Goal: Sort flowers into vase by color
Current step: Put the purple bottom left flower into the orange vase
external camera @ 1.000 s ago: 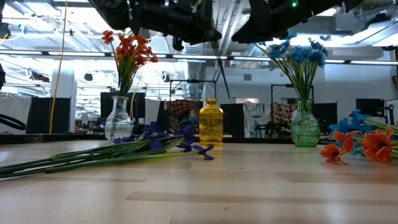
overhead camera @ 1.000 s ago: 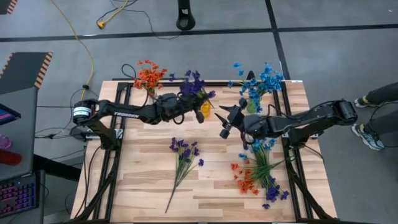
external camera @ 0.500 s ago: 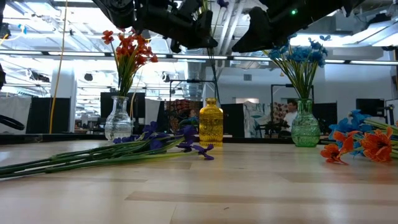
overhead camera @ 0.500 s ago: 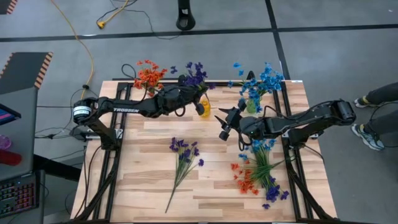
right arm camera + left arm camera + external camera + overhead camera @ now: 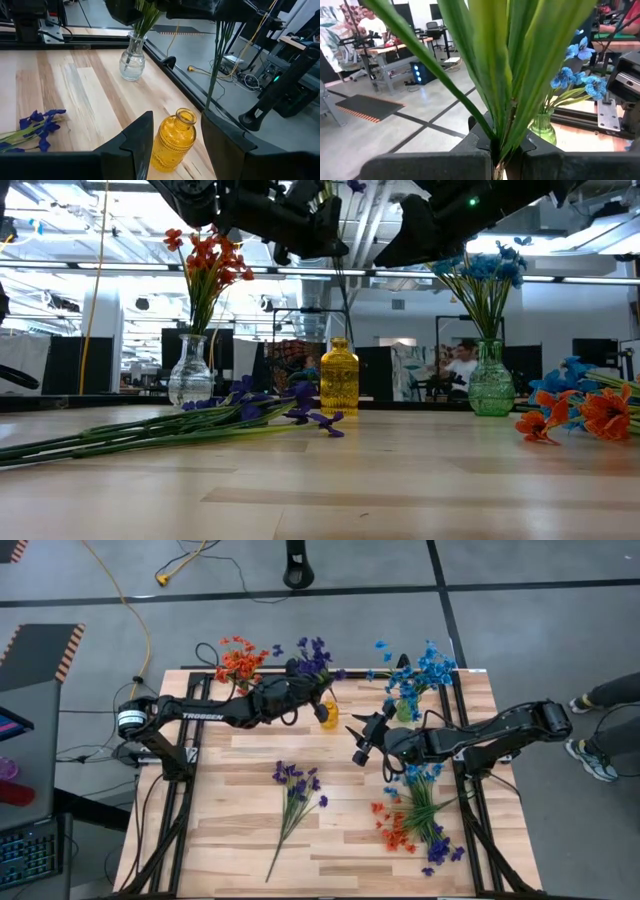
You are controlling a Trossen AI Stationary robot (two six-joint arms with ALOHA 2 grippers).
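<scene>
**Purple sprig held over the yellow vase**

While the left gripper (image 5: 300, 690) pinches a purple sprig (image 5: 313, 656) above the yellow vase (image 5: 329, 716), orange flowers (image 5: 238, 658) fill the clear vase (image 5: 190, 376) and blue flowers (image 5: 425, 668) the green vase (image 5: 489, 384). Right gripper (image 5: 362, 739) hovers open, empty, mid-table.

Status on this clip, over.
Left hand shut on purple sprig above yellow vase. Right hand open, empty, alongside. Stem not yet in.
</scene>
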